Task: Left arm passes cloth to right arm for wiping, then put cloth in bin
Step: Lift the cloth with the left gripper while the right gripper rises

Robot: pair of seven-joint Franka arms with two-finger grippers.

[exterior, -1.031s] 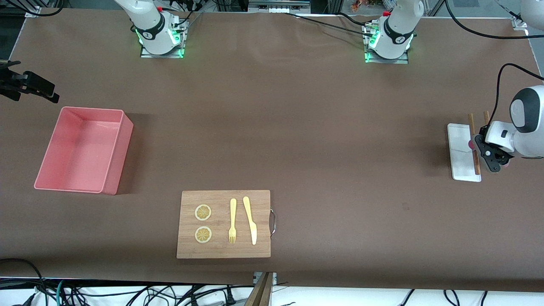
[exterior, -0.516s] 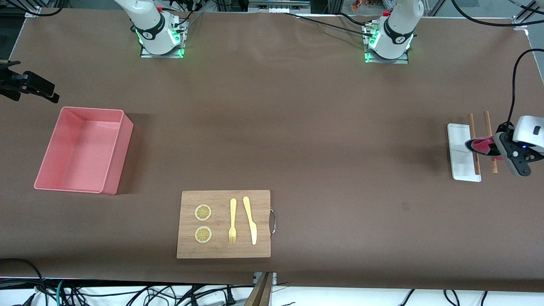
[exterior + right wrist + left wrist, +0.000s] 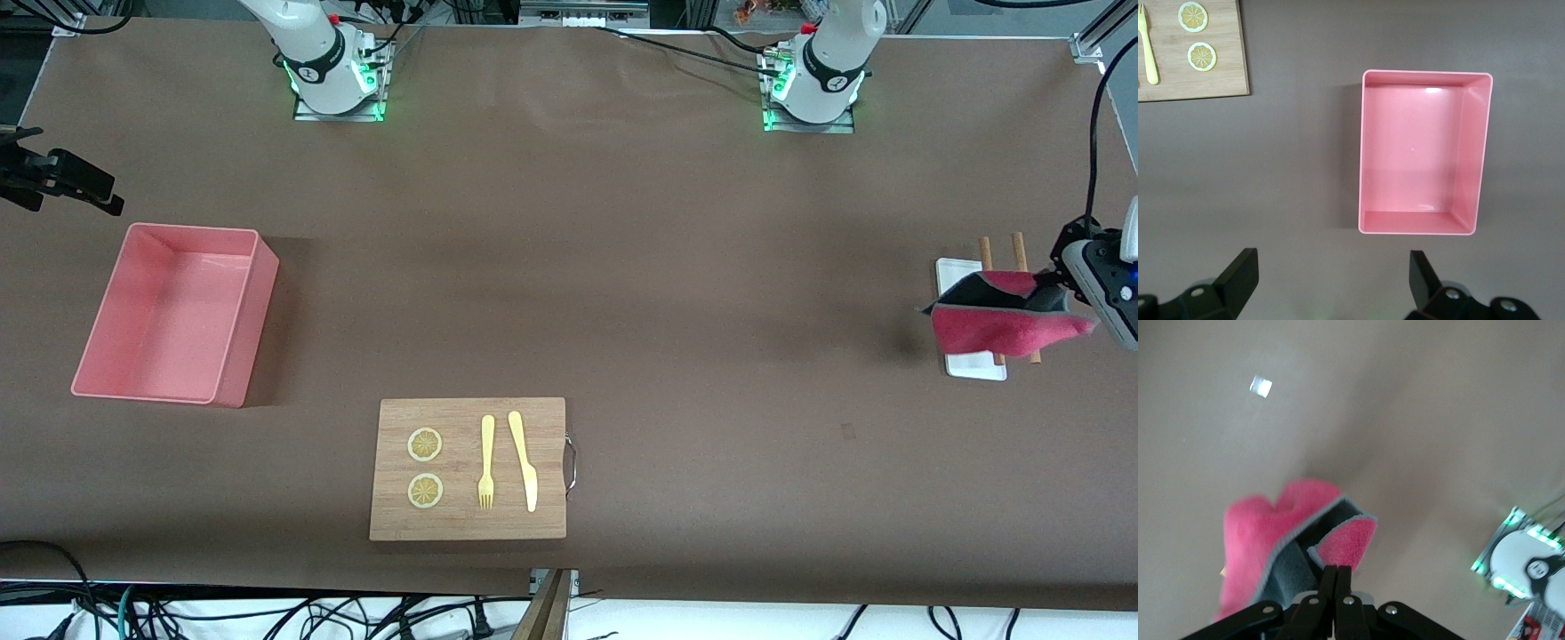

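Note:
My left gripper [image 3: 1058,286] is shut on the cloth [image 3: 994,324] and holds it in the air over the white tray at the left arm's end of the table. The cloth hangs folded, with its pink face outward and dark grey inside. In the left wrist view the shut fingertips [image 3: 1337,575] pinch the cloth's edge [image 3: 1265,540]. The pink bin [image 3: 238,351] stands empty at the right arm's end. My right gripper [image 3: 105,191] waits open and empty up beside the bin. In the right wrist view its gripper [image 3: 1331,280] is over bare table next to the bin [image 3: 1476,153].
A white tray [image 3: 971,365] and two brown sticks [image 3: 985,250] lie under the cloth. A wooden cutting board [image 3: 462,524] near the front edge carries two lemon slices [image 3: 425,444], a yellow fork [image 3: 486,462] and a knife [image 3: 523,458]. The board also shows in the right wrist view [image 3: 1218,67].
My left gripper has risen from the tray with the cloth, which now hangs folded below it. The right arm has not moved.

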